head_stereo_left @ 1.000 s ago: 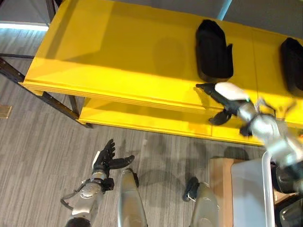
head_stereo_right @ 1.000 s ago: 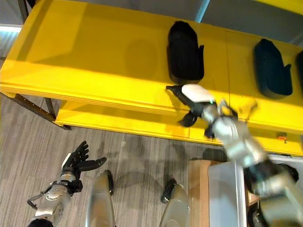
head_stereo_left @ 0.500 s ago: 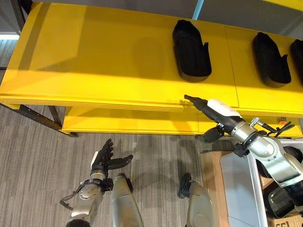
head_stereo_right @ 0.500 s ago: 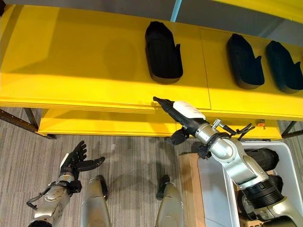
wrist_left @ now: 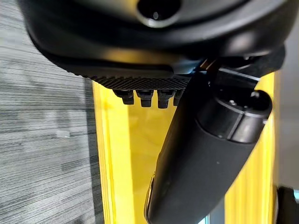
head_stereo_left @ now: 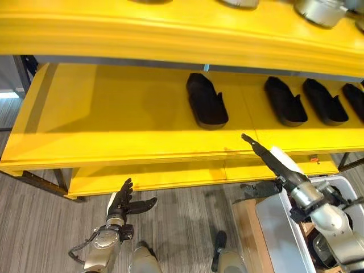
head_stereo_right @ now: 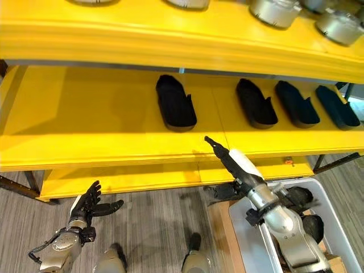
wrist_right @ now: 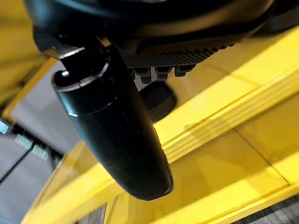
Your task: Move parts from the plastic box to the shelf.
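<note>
1. Four black parts [head_stereo_left: 206,101] [head_stereo_left: 284,102] [head_stereo_left: 323,102] [head_stereo_left: 354,100] are lying flat on the yellow shelf [head_stereo_left: 114,122], long axes running front to back.
2. White plastic box [head_stereo_right: 248,232] is sitting below the shelf's front edge, holding dark parts [head_stereo_right: 310,225].

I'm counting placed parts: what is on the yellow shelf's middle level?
Four black parts lie on the middle level: one alone near the centre, three in a row to the right. The level above does not hide the back strip.

Yellow shelf [head_stereo_left: 114,125] (black parts [head_stereo_left: 206,102])
</note>
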You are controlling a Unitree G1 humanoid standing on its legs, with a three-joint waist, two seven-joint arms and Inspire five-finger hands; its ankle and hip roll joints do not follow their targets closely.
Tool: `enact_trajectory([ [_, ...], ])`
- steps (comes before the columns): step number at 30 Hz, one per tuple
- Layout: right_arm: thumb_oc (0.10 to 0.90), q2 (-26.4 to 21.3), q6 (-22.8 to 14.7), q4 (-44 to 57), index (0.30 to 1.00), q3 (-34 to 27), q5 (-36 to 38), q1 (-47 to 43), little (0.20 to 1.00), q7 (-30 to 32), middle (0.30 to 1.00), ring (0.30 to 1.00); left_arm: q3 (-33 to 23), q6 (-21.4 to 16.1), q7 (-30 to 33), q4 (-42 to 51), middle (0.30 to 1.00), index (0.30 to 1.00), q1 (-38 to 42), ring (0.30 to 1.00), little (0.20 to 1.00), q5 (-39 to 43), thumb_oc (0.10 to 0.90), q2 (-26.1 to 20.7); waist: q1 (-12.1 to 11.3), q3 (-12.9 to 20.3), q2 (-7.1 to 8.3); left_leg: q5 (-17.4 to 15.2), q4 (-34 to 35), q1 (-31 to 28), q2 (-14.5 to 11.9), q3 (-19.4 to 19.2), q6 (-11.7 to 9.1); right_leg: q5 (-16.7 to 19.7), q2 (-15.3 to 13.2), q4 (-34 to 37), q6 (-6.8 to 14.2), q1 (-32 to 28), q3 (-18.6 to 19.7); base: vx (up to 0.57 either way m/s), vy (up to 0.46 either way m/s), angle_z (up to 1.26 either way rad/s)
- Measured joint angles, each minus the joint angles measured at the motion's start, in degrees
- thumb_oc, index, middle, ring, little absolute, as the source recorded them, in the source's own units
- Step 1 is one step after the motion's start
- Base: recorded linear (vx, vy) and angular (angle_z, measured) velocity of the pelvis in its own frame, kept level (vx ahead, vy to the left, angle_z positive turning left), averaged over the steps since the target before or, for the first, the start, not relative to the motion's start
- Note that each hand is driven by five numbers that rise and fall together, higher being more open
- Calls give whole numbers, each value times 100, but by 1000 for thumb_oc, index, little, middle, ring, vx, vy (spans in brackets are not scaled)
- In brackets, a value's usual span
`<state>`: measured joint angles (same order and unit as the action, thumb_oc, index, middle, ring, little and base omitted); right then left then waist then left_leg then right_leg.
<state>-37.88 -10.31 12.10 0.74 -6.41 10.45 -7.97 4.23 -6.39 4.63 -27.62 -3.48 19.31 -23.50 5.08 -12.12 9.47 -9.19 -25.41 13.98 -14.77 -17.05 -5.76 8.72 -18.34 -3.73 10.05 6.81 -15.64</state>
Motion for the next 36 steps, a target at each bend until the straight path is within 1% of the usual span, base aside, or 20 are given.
enact_trajectory([
  [2,900,155,-19,78,1000,-106,24,271,1000,2,1000,1000,25,-2,-3,2,1000,1000,13,1000,1000,-1,900,7,81,67,41,-17,32,-66,28,-65,12,35,-25,12,-10,-2,84,22,174,-15],
  [5,900,709,-50,98,1000,-374,254,764,1000,55,1000,1000,141,-18,18,-21,1000,1000,56,1000,1000,-92,900,-5,214,163,87,-78,101,-146,134,-166,63,287,-112,11,-102,22,191,-9,168,-16],
  [8,900,753,-28,90,1000,-383,266,1030,1000,60,1000,1000,266,-66,35,-102,1000,1000,112,1000,1000,-228,900,-27,435,241,104,-66,304,-343,246,-456,120,1130,-119,190,-209,254,385,-34,139,-53],
  [9,900,839,-27,59,1000,-360,265,977,1000,114,1000,1000,315,-90,135,-122,1000,1000,139,1000,1000,-227,900,-39,426,264,83,-77,325,-295,260,-449,141,1512,-75,306,-273,398,415,-78,125,-95],
  [10,900,945,-15,56,1000,-311,265,928,1000,152,1000,1000,357,-108,189,-189,1000,1000,247,1000,1000,-228,900,-61,467,262,101,-116,274,-229,323,-529,241,1890,10,408,-693,571,340,-50,98,-99],
  [11,900,951,-16,34,1000,-246,266,878,1000,215,1000,1000,345,-109,225,-214,1000,1000,289,1000,1000,-226,900,-46,435,259,86,-117,273,-221,260,-544,329,2000,15,389,-819,681,276,-77,125,-94],
  [12,900,944,-14,-79,1000,-112,267,878,1000,281,1000,1000,355,-112,225,-254,1000,1000,320,1000,1000,-225,900,-8,460,230,30,-59,302,-323,180,-738,440,1825,13,221,-640,676,16,-103,162,-56],
  [13,900,944,20,-125,1000,-67,265,884,1000,282,1000,1000,431,-129,253,-236,1000,1000,344,1000,1000,-218,900,-3,452,254,22,-27,285,-340,185,-811,491,1610,35,26,-622,612,-318,-149,201,-71],
  [14,900,937,40,-136,1000,79,268,816,1000,328,1000,1000,475,-210,263,-172,1000,1000,299,1000,1000,-216,900,-20,347,300,25,-4,285,-385,122,-999,500,1142,98,-189,-657,600,-947,-104,98,-94],
  [15,900,924,27,-234,1000,261,315,544,1000,353,1000,1000,447,-237,353,-131,1000,1000,235,1000,1000,-178,900,-30,266,297,90,-144,129,-392,240,-1011,425,1605,173,19,-632,726,-1142,-66,-3,-162],
  [16,900,854,3,-390,1000,464,355,19,1000,371,1000,1000,428,-212,429,-132,1000,1000,176,1000,1000,-158,900,-23,232,247,6,-311,56,-330,375,-1007,670,1929,225,127,-744,945,-883,-19,-90,-167],
  [17,900,887,-12,-500,1000,609,403,-348,1000,441,1000,1000,381,-195,392,-200,1000,1000,174,1000,1000,-164,900,37,200,170,-111,-284,12,-387,274,-1155,779,1646,227,-5,-605,993,-829,-17,-115,-151],
  [18,900,789,9,-518,1000,663,440,-360,1000,479,1000,1000,274,-144,384,-240,1000,1000,191,1000,1000,-160,900,254,196,150,-280,-258,115,-525,215,-1335,760,623,74,-653,-475,924,-1024,18,-170,-102],
  [19,900,614,11,-531,1000,659,439,-259,1000,486,1000,1000,187,-170,385,-143,1000,1000,103,1000,1000,-157,900,470,120,174,-385,-162,332,-710,214,-1495,686,287,-90,-907,-286,631,-1027,46,-187,-68],
  [21,900,612,-4,-556,1000,624,441,-141,1000,563,1000,1000,188,-237,371,-16,1000,1000,-12,1000,1000,-161,900,441,72,178,-321,-4,508,-821,166,-1570,563,-143,-250,-800,-3,103,-980,63,-163,-39],
  [22,900,674,-1,-577,1000,628,441,-76,1000,584,1000,1000,108,-235,373,-22,1000,1000,-49,1000,1000,-159,900,413,86,186,-248,63,545,-823,135,-1582,517,-201,-224,-493,45,-225,-909,42,-126,-32],
  [24,900,695,29,-618,1000,653,458,20,1000,590,1000,1000,33,-207,380,-120,1000,1000,-133,1000,1000,-153,900,415,92,159,-207,336,853,-1012,27,-1750,323,-147,1,-171,-106,-341,-800,64,-201,-35],
  [28,900,673,42,-623,1000,419,590,320,1000,613,1000,1000,130,-211,259,-100,1000,1000,-441,1000,1000,-158,900,435,345,166,-257,631,1274,-1328,-132,-2026,100,-202,293,30,-234,-309,-611,21,-144,-37],
  [33,900,657,46,-602,1000,85,663,629,1000,678,1000,1000,427,-211,120,-84,1000,1000,-425,1000,1000,-160,900,482,638,155,-468,729,1243,-1332,-299,-2175,44,-244,438,-82,-345,-111,-499,-30,-101,-18],
  [36,900,625,23,-604,1000,64,663,674,1000,718,1000,1000,658,-225,125,-53,1000,1000,-356,1000,1000,-161,900,476,715,63,-673,677,1056,-1301,-415,-2260,28,-316,457,-410,-453,52,-347,-60,-140,-25],
])
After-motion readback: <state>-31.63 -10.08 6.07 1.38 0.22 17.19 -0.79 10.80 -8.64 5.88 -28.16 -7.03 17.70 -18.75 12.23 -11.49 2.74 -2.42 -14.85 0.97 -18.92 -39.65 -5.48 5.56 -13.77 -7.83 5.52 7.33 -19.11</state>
